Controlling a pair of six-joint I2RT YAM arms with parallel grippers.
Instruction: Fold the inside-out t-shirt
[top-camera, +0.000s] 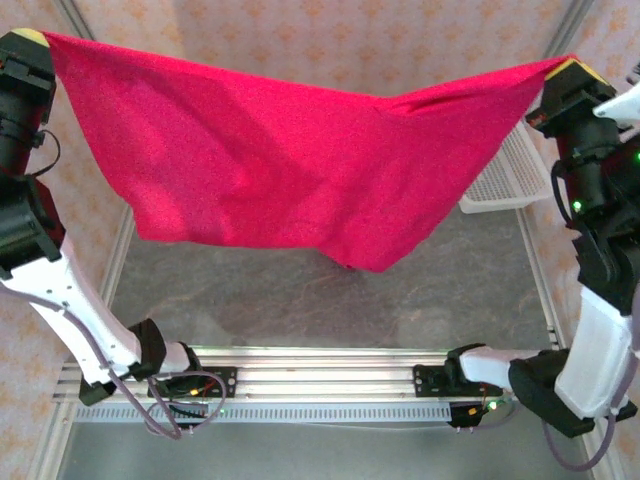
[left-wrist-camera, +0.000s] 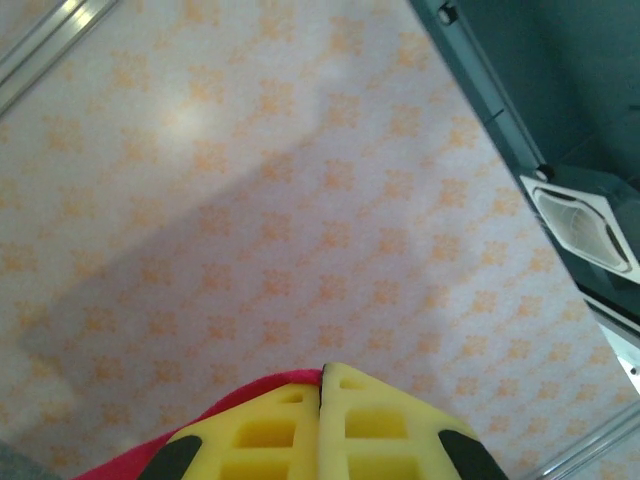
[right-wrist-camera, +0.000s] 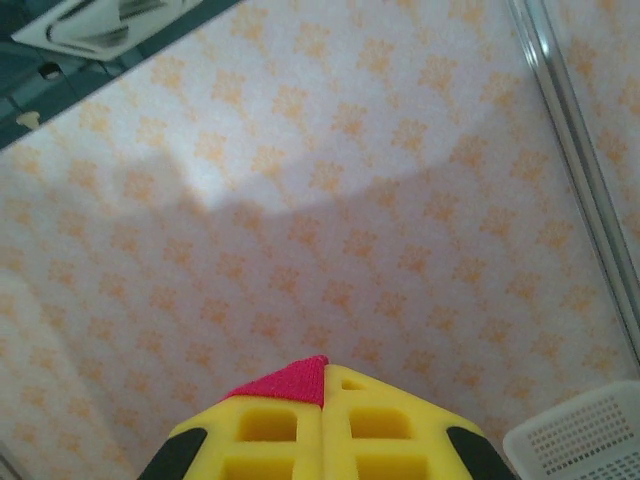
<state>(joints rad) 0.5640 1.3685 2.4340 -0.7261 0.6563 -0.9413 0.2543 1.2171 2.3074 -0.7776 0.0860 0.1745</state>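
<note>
Yellow fingers (left-wrist-camera: 262, 432) of the left gripper (left-wrist-camera: 322, 368) press together on the t-shirt's upper left corner, with red cloth pinched between them and bulging out on one side. From that corner the inside-out t-shirt (top-camera: 290, 170) hangs spread in the air like a slack banner, sagging in the middle. Its lowest fold dips toward the grey table (top-camera: 300, 300) beneath it; whether it touches cannot be told. At the shirt's upper right corner the right gripper (top-camera: 572, 70) is likewise clamped on the cloth, a red tip poking out between its pads. A white mesh basket (top-camera: 505, 185) sits just behind the shirt's right edge.
</note>
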